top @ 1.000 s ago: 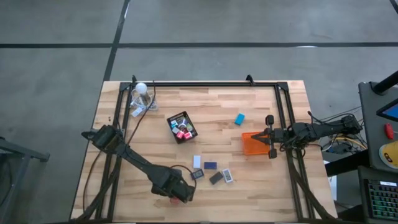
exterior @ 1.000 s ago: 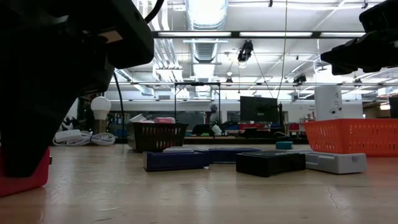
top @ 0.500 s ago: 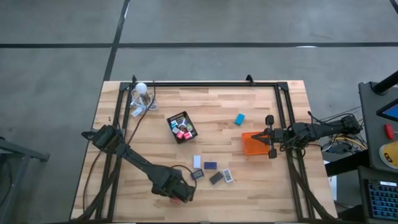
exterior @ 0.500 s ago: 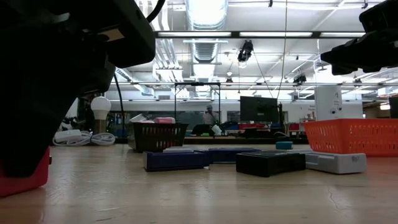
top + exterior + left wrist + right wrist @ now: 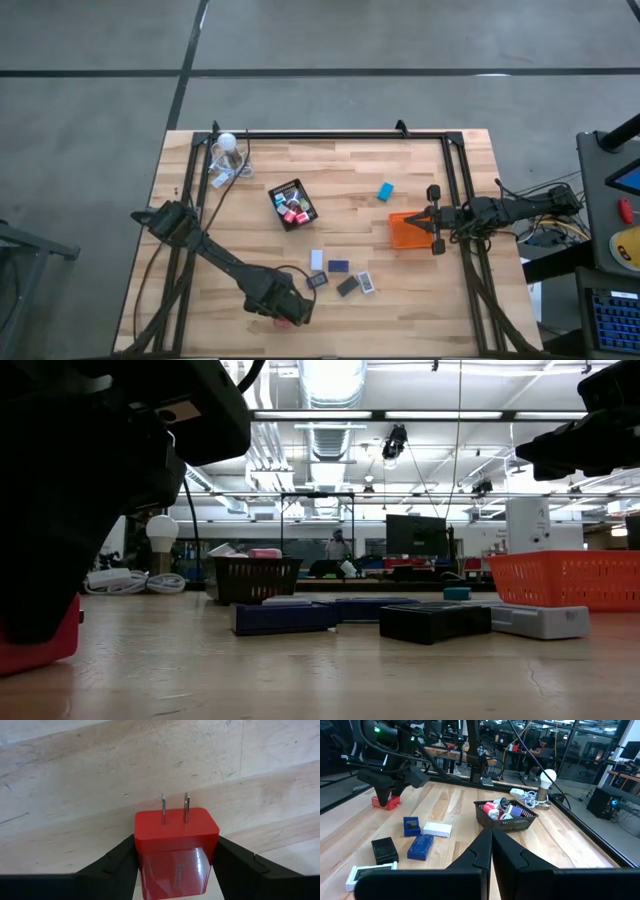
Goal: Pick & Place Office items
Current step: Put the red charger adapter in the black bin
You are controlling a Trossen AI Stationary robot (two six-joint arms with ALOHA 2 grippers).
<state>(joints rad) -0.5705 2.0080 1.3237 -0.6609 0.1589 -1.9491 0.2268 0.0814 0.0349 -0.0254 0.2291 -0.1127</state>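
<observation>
Gripping a red plug adapter (image 5: 176,851) (two prongs pointing away from the wrist), left hand (image 5: 284,314) low at the wooden worktop's (image 5: 340,170) near edge, right hand (image 5: 433,218) clenched empty beside the orange tray (image 5: 405,231), small office items (image 5: 341,277) scattered between, more in the black mesh tray (image 5: 292,203).

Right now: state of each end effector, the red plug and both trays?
Left end effector: shut on the red charger plug, low at the table's near edge.
Red charger plug: gripped on both sides, prongs pointing away from the wrist.
Right end effector: shut, empty, above the orange tray.
Black mesh tray: upright, several items inside.
Orange tray: upright; contents can't be seen.
</observation>
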